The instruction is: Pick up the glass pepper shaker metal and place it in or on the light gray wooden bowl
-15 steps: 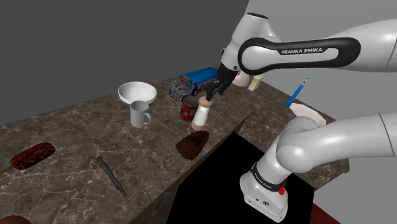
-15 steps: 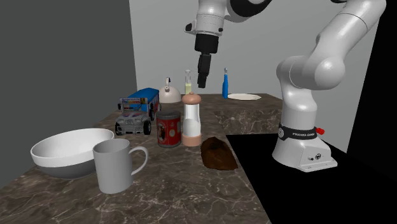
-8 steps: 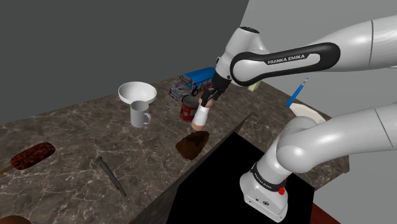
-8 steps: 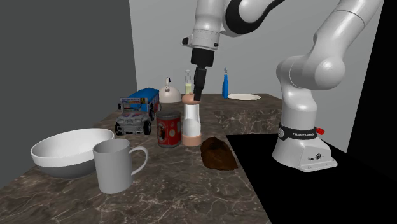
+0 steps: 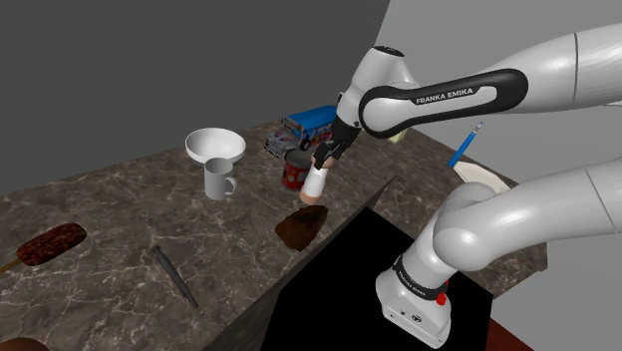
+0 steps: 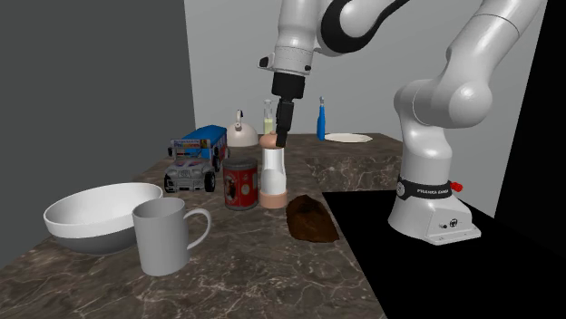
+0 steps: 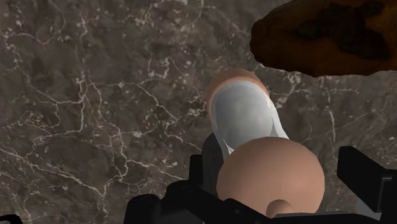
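Jaws stood apart on either side of the rounded tan cap of the pepper shaker (image 6: 273,177). In the wrist view a clear gap showed between the cap and one finger (image 7: 366,175); on the other side, contact could not be told. The black gripper (image 6: 281,136) pointed downward, its tips level with the cap.

Directly beneath the jaws, the shaker stood upright on the dark marbled counter (image 6: 272,281), pale-bodied with a tan base. Just to one side of the jaws, close against the shaker, stood a red can (image 6: 240,184), and beyond that a blue-and-grey toy truck (image 6: 197,156). On the opposite side, below the jaws, a brown lump (image 6: 310,219) lay near the shaker's foot. Well apart from the jaws, past the can, sat the white bowl (image 6: 86,231), with a grey mug (image 6: 163,237) just beside it.
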